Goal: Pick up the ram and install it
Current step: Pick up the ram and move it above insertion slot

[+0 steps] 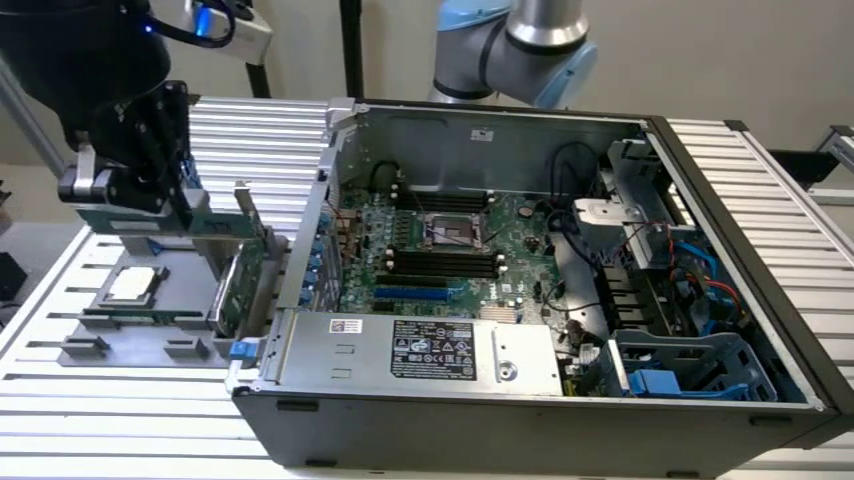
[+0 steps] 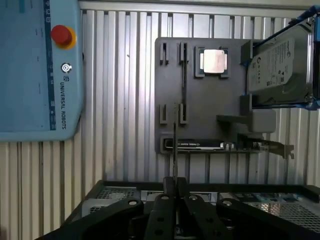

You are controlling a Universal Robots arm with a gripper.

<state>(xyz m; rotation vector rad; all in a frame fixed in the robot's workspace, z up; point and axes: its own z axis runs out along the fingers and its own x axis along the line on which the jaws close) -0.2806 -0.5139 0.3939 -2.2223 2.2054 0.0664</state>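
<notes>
The ram (image 2: 175,142) in end effector (image 2: 175,181)

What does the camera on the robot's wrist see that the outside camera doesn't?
Wrist view's extras: the blue control tablet with its red button.
Exterior view's extras: the motherboard, the power supply and the arm's blue-grey joint.
Shared: the computer case, the grey parts holder, the silver processor chip on it, and the claw, which the wrist view catches shut on the thin ram, seen edge-on.
</notes>
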